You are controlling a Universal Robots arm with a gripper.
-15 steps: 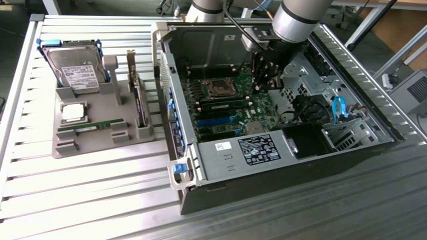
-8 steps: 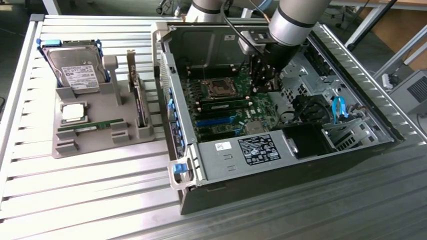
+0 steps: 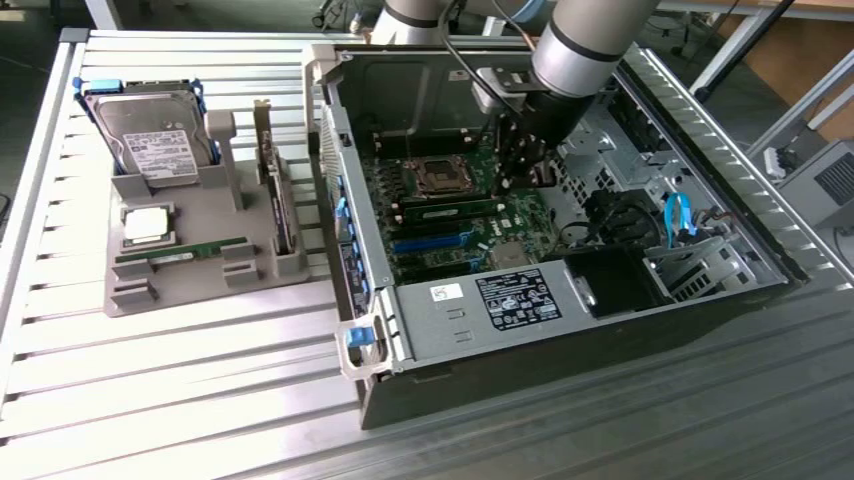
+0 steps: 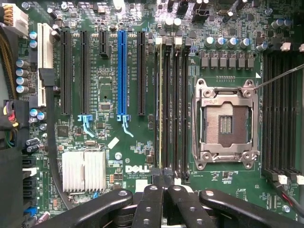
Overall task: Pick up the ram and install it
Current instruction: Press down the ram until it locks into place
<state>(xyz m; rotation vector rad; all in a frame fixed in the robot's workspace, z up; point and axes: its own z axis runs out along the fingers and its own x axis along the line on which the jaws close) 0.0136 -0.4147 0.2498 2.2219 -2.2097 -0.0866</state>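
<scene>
At the exterior view's left, well apart from the gripper, a grey moulded plastic holder tray lies on the ribbed aluminium table; it carries a silver hard drive with a white label standing at its back, a square silver processor chip below that, and a long thin green ram stick lying flat in a slot near the tray's front edge; a larger upright green expansion card stands along the tray's side nearest the gripper. Further right sits the open black and grey computer case, with its green motherboard exposed; a second long green ram stick lies seated in a memory slot on the board, just below and beside the gripper. The black two-fingered gripper hangs inside the case from the grey robot arm, above the board; its fingers are pressed together with nothing between them. In the wrist view the seated ram stick runs straight out from the closed fingertips, among the black memory slots; the open silver metal processor socket lies just beside those slots, and the blue expansion slot and a silver finned heatsink lie on their other side.
</scene>
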